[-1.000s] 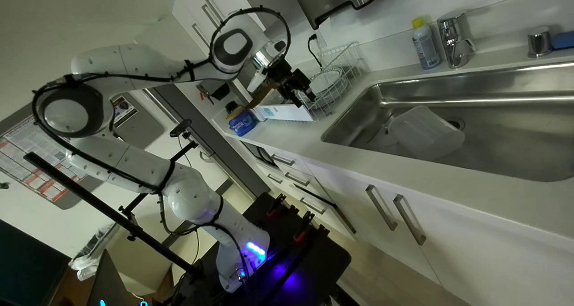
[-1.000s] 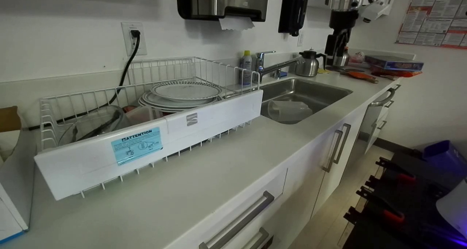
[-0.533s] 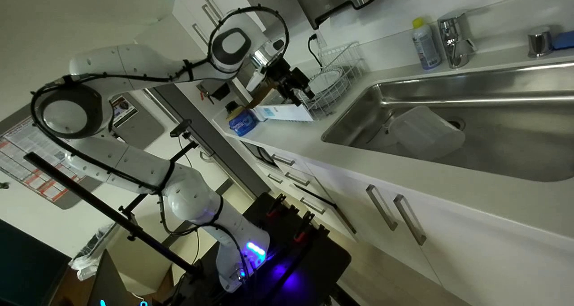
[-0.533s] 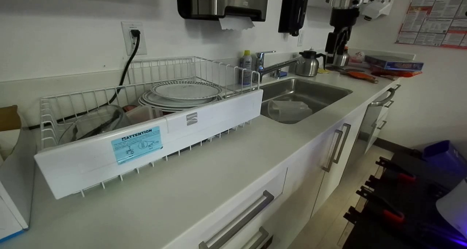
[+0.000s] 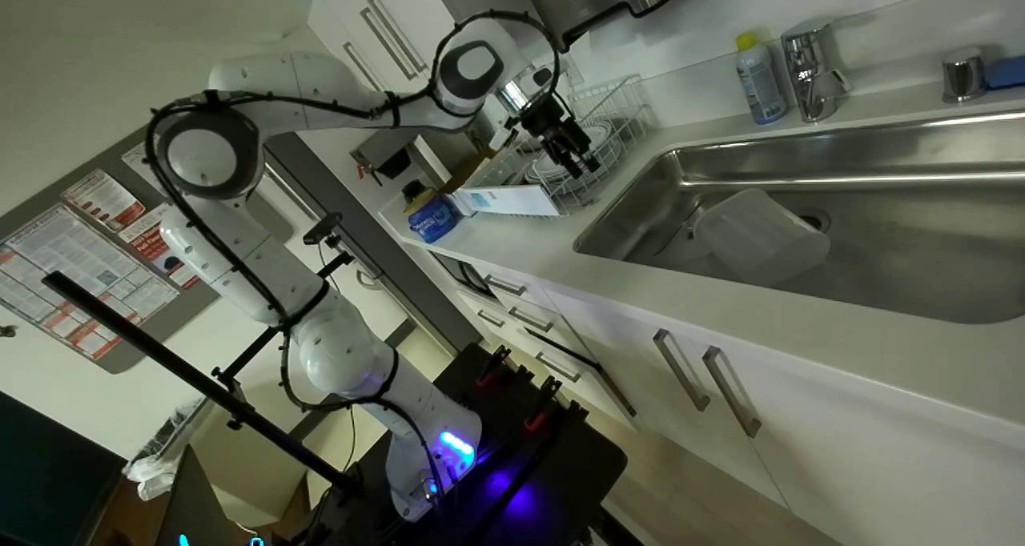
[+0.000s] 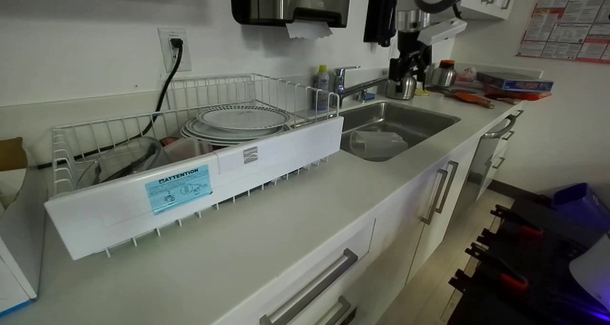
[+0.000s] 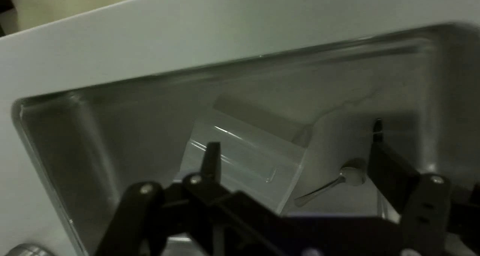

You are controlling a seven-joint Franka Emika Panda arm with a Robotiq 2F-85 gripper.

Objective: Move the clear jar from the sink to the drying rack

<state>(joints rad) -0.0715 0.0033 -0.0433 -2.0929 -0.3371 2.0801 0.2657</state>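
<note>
The clear jar [image 5: 761, 238] lies on its side in the steel sink [image 5: 905, 270], in both exterior views [image 6: 379, 145]. The wrist view shows the jar [image 7: 251, 151] below the left finger, inside the sink [image 7: 131, 132]. My gripper [image 7: 295, 139] is open and empty, its fingers wide apart above the basin. In an exterior view, the gripper [image 6: 408, 79] is in the air beyond the rack, higher than the counter; elsewhere the gripper [image 5: 583, 167] overlaps the rack in the picture. The white wire drying rack [image 6: 286, 144] holds plates and stands beside the sink. The fingers hide part of the jar.
A spoon [image 7: 350, 175] lies in the sink beside the jar. A faucet [image 5: 809, 74] and a yellow-capped bottle [image 5: 759, 82] stand at the sink's back edge. A steel jug [image 6: 400, 89] stands behind the sink. Stacked plates [image 6: 243, 117] fill part of the rack.
The arm is nearly still at first, then my gripper moves toward the sink and slightly down. It shifts right in an exterior view and left in another. The jar has not moved.
</note>
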